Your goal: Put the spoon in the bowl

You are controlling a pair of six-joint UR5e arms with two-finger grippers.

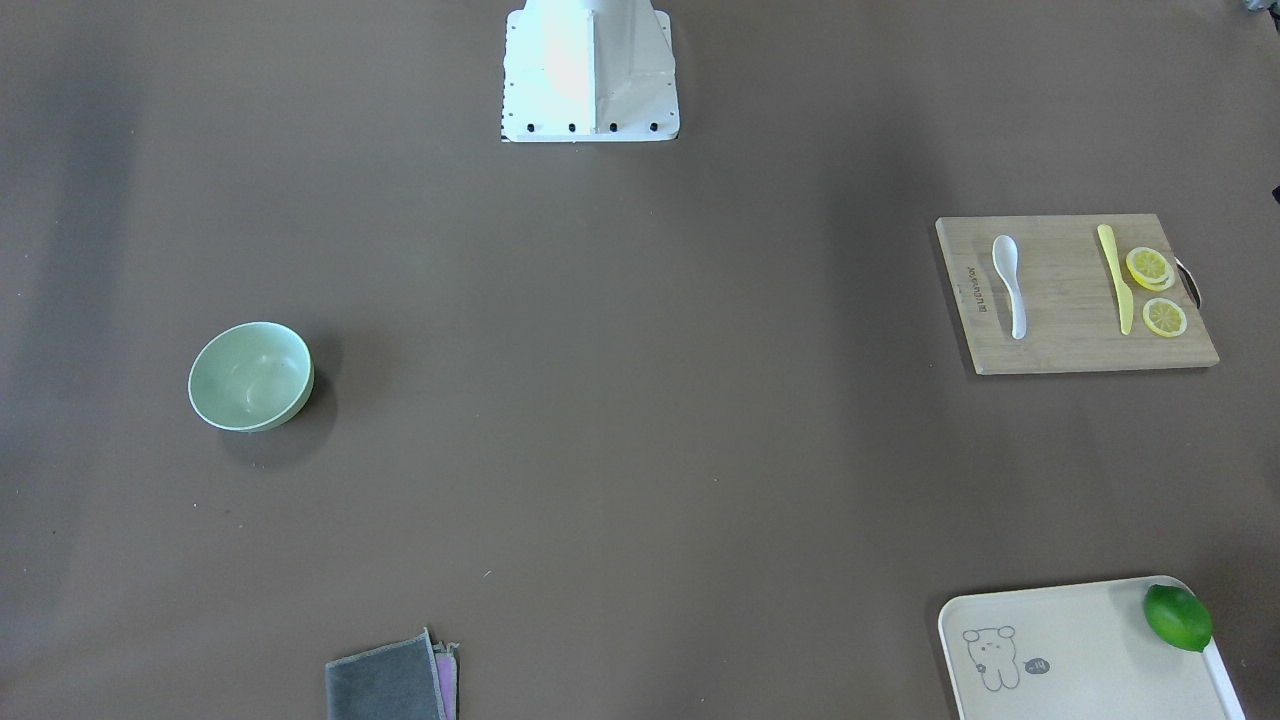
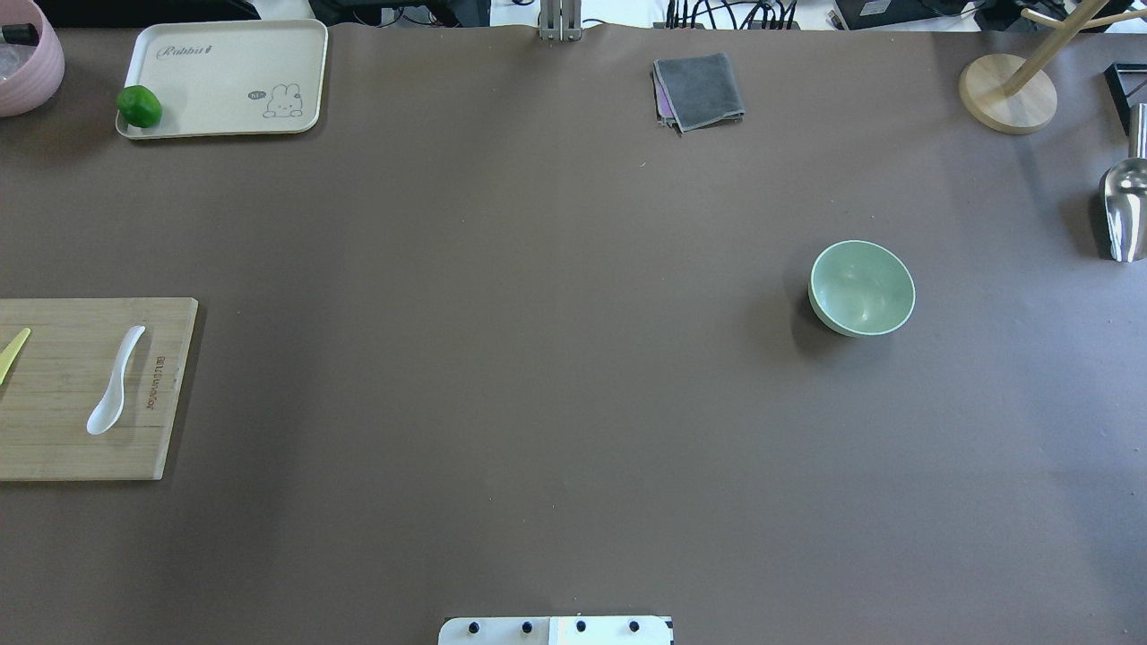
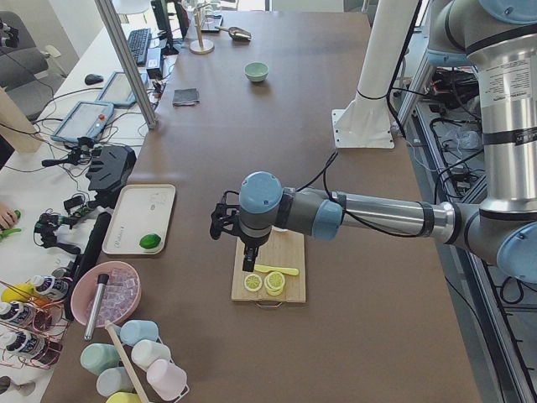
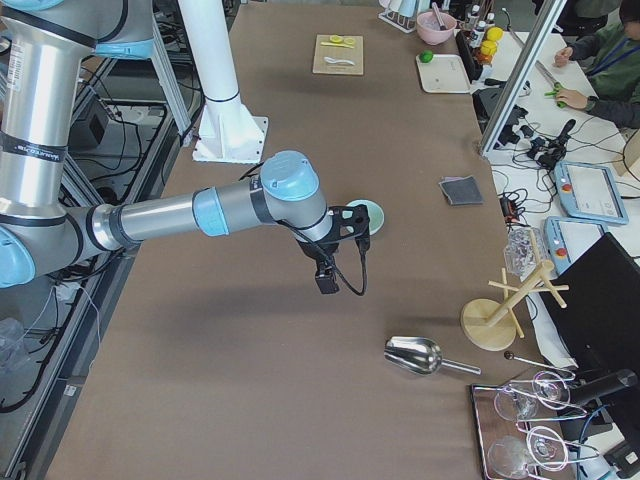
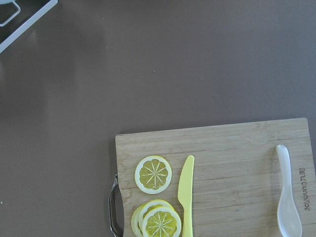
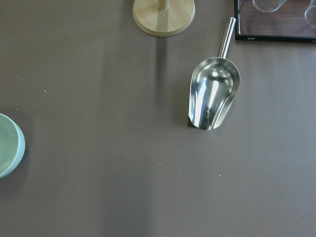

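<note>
1. Nearest me, at the left end of the desk, the left claw [image 3: 250, 262] hung above the board [image 2: 54, 448], apart from everything on it. From the side I could not tell whether its jaws were apart or together.
2. Under it the spoon [image 2: 115, 381] lay flat on the board near the inner edge, with its scoop toward the robot. The knife [image 1: 1115, 278] and the lemon slices [image 1: 1150, 267] lay on the same board, well apart from the spoon.
3. By my reckoning the pick-up had not begun, since the spoon lay untouched and the claw was not yet down at it.
4. Far off toward the right end, the bowl [image 2: 862, 288] stood upright on the desk, and I saw nothing inside it.
5. The right claw [image 4: 327, 283] hovered above the desk close to the bowl. I could not tell how its jaws stood either.
6. So I judged the whole job was left: grasp the spoon, lift it off the board, carry it the long way across, perhaps passing it between arms, and set it in the bowl.
</note>
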